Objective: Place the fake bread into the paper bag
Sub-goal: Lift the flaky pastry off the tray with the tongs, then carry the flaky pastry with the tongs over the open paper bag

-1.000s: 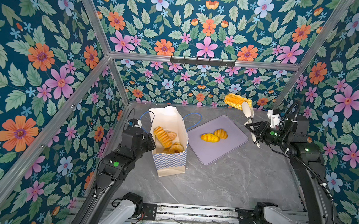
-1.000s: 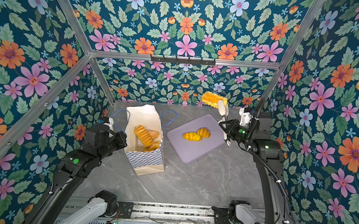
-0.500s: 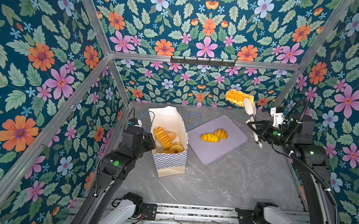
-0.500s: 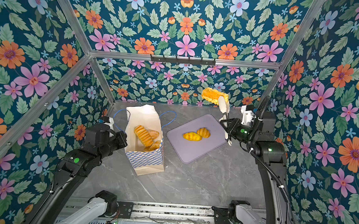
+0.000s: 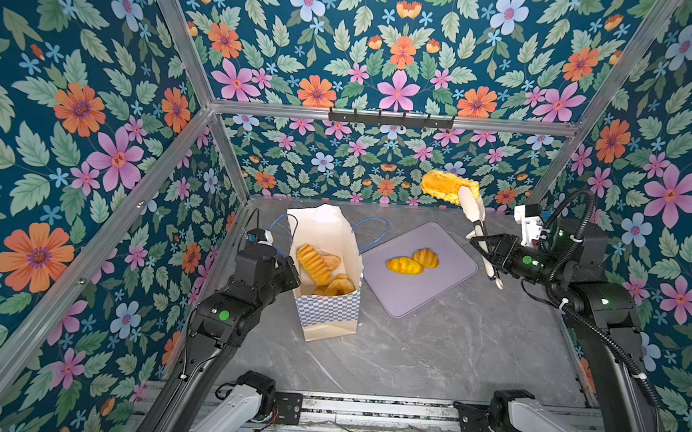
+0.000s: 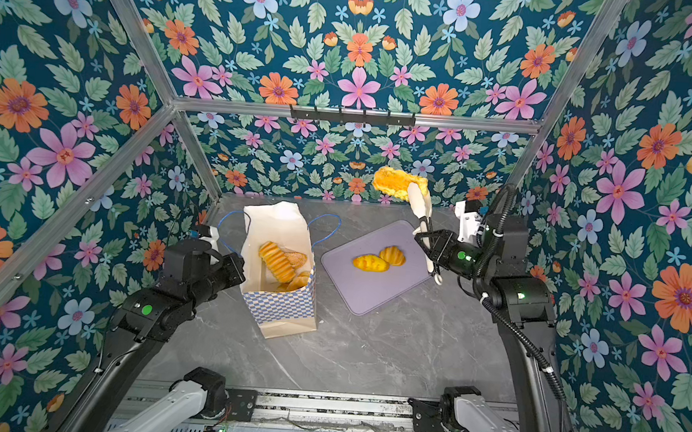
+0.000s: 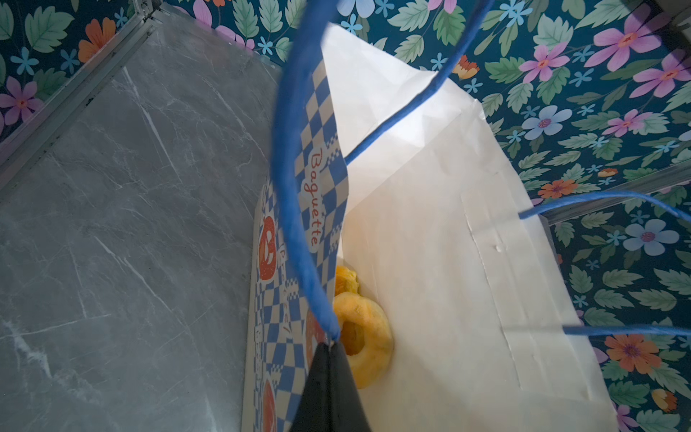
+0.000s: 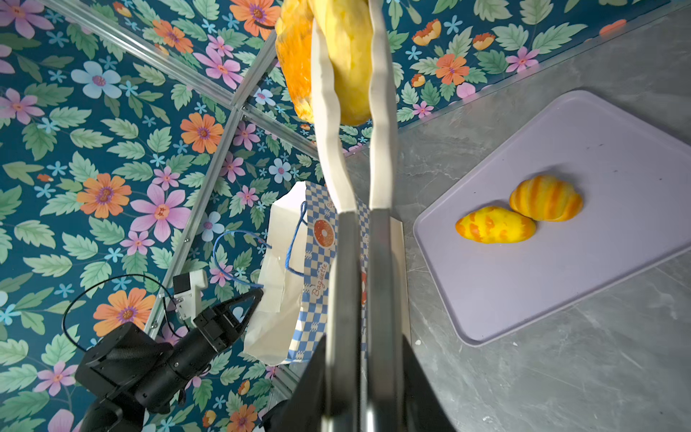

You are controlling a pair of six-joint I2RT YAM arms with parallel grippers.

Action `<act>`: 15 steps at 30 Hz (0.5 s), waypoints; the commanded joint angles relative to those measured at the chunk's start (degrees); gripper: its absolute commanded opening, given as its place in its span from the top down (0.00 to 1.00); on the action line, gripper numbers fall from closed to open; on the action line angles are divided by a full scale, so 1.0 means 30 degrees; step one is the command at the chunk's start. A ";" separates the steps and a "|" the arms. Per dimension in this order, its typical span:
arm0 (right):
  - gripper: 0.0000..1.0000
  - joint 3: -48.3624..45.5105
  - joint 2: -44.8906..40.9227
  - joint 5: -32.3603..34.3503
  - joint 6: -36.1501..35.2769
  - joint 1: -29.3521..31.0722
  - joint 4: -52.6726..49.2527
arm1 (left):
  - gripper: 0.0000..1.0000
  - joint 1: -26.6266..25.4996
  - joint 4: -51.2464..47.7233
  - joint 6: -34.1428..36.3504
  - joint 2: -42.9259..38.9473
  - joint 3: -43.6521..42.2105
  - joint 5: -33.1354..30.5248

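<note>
- Red "Baguette" lettering on paper bag (image 7: pixel 430 224), frame centre.
- Left hand (image 7: pixel 331 359) pressed together on its rim.
- Right hand (image 8: pixel 364 359) clamps tongs (image 8: pixel 381 149) pinching fake bread (image 8: pixel 347 56), upper frame.
- Two loaves (image 5: pixel 405 265) lie on tray (image 5: pixel 434 302).

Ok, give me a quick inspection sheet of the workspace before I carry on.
Surface: grey marble table, no spills seen.
Job's things: paper bag upright, several loaves inside; two loaves on lavender tray; one loaf aloft in tongs.
Clutter: nothing seen.
Grippers: left gripper shut on paper bag rim at blue handle; right gripper shut on tongs.
Cables: black cable along right arm.
Surroundings: floral walls, hook rail at back.
</note>
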 commanded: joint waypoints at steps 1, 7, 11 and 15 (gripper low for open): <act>0.76 0.0446 0.0126 0.0762 -0.0687 0.0928 0.0473 | 0.97 -0.0004 0.0404 -0.0145 -0.0068 0.0044 -0.0042; 0.76 0.1346 0.0638 0.2168 -0.1496 0.3257 0.0029 | 0.97 0.0011 0.0371 -0.0200 -0.0095 0.0042 -0.0031; 0.76 0.2163 0.1162 0.3384 -0.2220 0.5018 -0.0447 | 0.98 0.0000 0.0371 -0.0233 -0.0117 0.0039 -0.0043; 0.76 0.2793 0.1612 0.4185 -0.2735 0.6352 -0.0721 | 0.98 -0.0007 0.0342 -0.0280 -0.0128 -0.0002 -0.0032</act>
